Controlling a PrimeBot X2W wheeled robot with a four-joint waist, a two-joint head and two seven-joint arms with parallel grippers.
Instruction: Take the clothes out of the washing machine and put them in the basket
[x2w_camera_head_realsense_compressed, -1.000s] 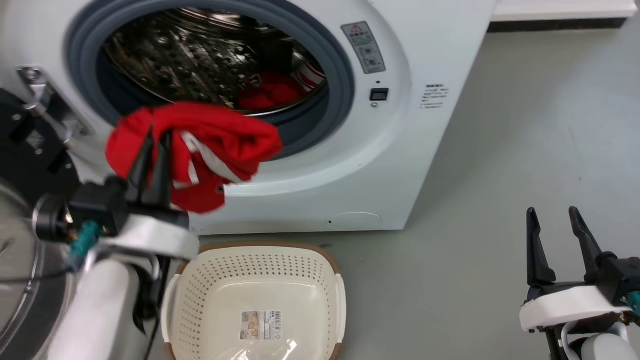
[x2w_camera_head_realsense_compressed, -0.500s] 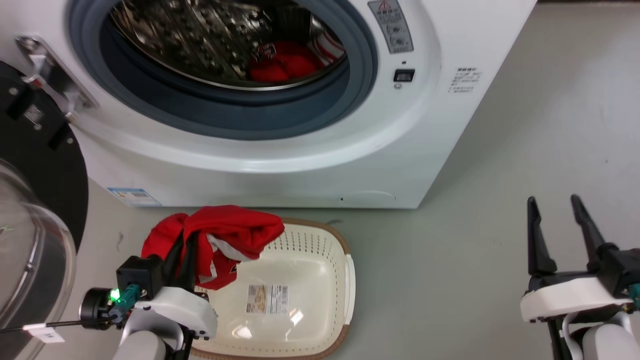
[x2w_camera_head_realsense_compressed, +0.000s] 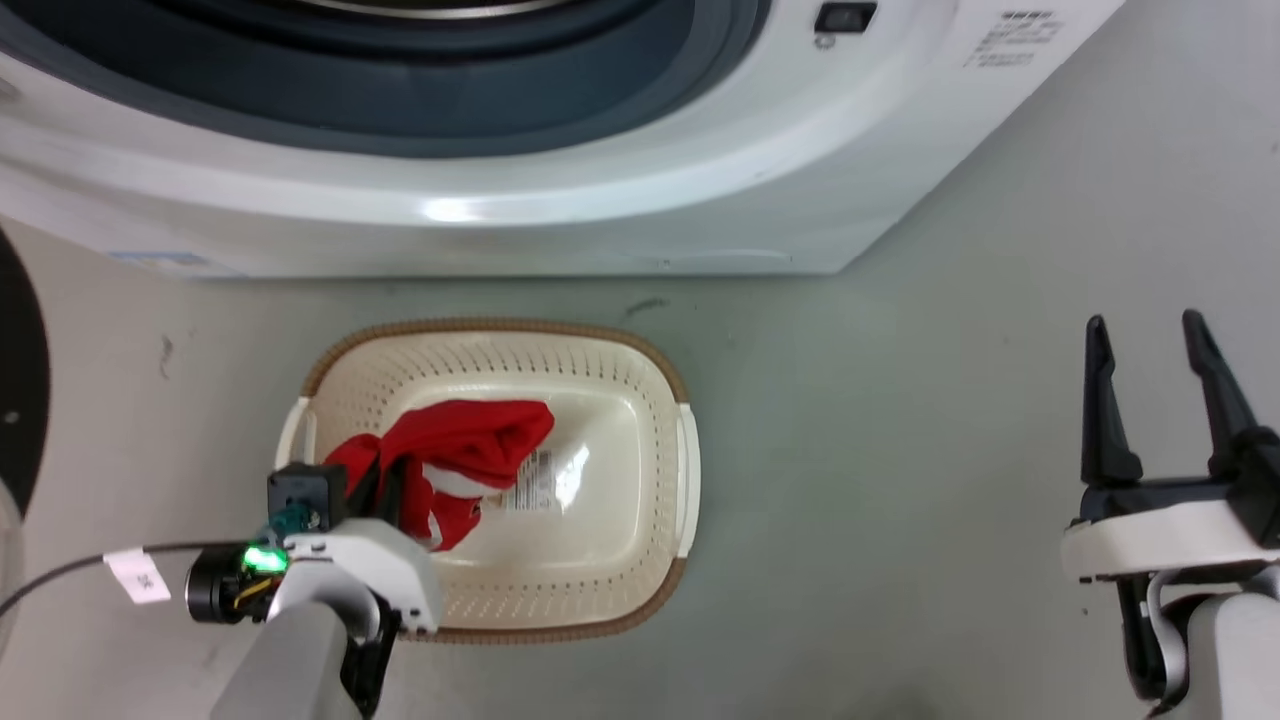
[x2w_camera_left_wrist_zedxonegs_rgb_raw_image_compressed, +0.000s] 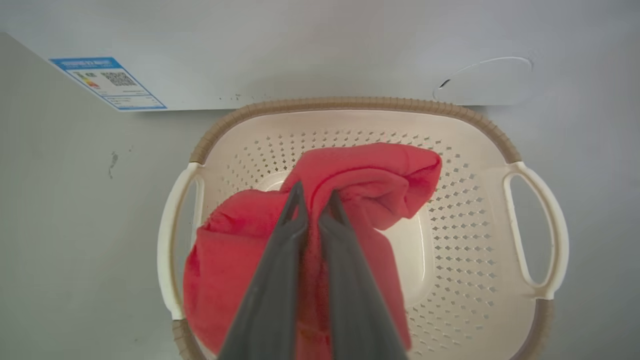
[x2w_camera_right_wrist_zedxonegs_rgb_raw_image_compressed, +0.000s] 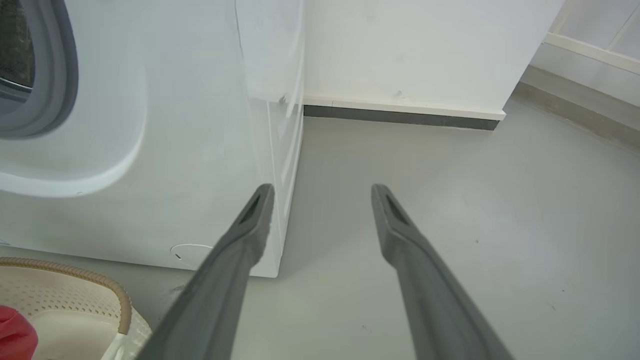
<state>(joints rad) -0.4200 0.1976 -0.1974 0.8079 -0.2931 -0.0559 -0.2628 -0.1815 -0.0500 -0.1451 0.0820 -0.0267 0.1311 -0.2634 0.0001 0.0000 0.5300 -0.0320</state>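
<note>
Our left claw (x2w_camera_left_wrist_zedxonegs_rgb_raw_image_compressed: 315, 194) was clenched on a bright red soft fabric garment (x2w_camera_head_realsense_compressed: 475, 442) with white trim, held inside the cream perforated plastic basket (x2w_camera_head_realsense_compressed: 500, 328) with its brown woven-look rim, on the grey floor (x2w_camera_head_realsense_compressed: 900, 450) before the large white front-loading washing machine (x2w_camera_head_realsense_compressed: 600, 230); our right claw (x2w_camera_head_realsense_compressed: 1145, 330) hung released, fingers apart.

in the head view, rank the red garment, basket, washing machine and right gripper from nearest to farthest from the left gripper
1. red garment: pinched in the left gripper.
2. basket: directly beneath the gripper.
3. washing machine: ahead, past the basket's far rim.
4. right gripper: far off on the right, open.
</note>
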